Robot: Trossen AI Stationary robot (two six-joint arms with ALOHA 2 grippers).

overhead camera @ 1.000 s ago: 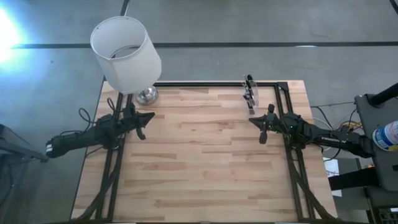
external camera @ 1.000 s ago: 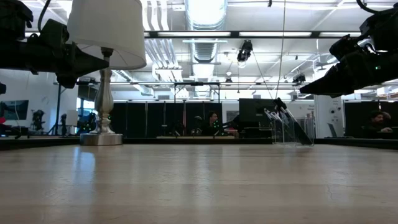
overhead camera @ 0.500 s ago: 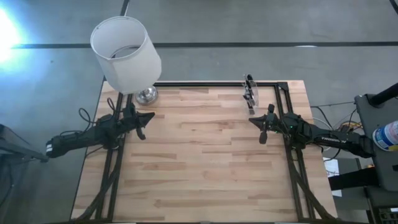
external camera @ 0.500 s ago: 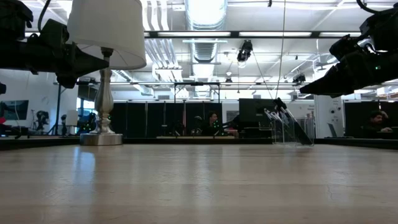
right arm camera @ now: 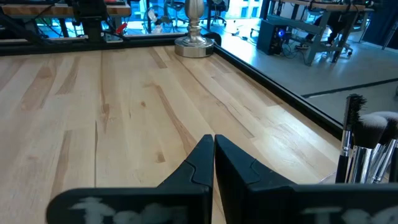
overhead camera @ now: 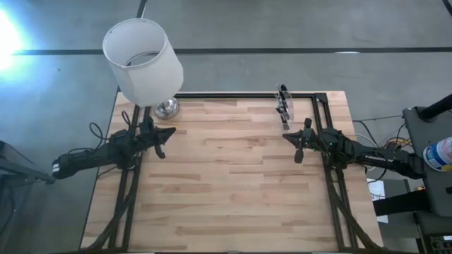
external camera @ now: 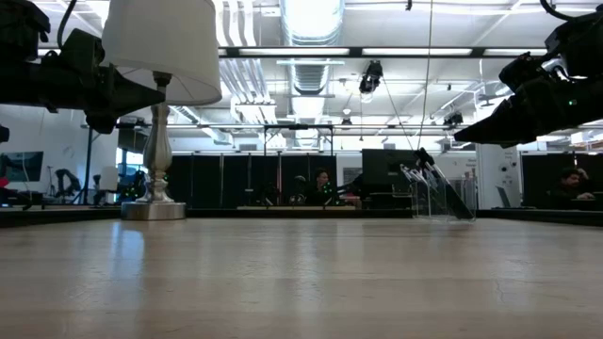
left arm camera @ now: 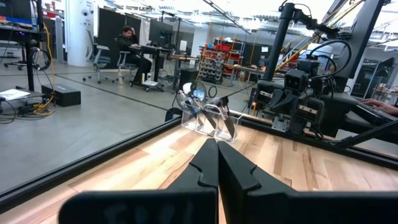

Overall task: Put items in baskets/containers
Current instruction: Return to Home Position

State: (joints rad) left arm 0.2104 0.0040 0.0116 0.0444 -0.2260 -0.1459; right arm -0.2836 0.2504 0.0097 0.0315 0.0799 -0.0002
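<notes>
A small clear container (overhead camera: 283, 106) stands on its base at the table's far edge, right of the middle, also seen in the low view (external camera: 436, 196) and the left wrist view (left arm camera: 208, 118). Several thin brushes (right arm camera: 364, 146) stand in it, bristles up, leaning on its walls. My left gripper (overhead camera: 171, 132) hangs shut above the table's left side, pointing right (left arm camera: 217, 146). My right gripper (overhead camera: 286, 136) hangs shut above the right side, just nearer than the container, pointing left (right arm camera: 213, 140). Neither holds anything.
A table lamp with a big white shade (overhead camera: 143, 60) and a silver foot (overhead camera: 167, 107) stands at the far left corner. A dark frame rail (overhead camera: 226, 94) runs along the far edge. Bare wood (overhead camera: 226, 176) lies between the arms. People sit in the room behind (left arm camera: 127, 43).
</notes>
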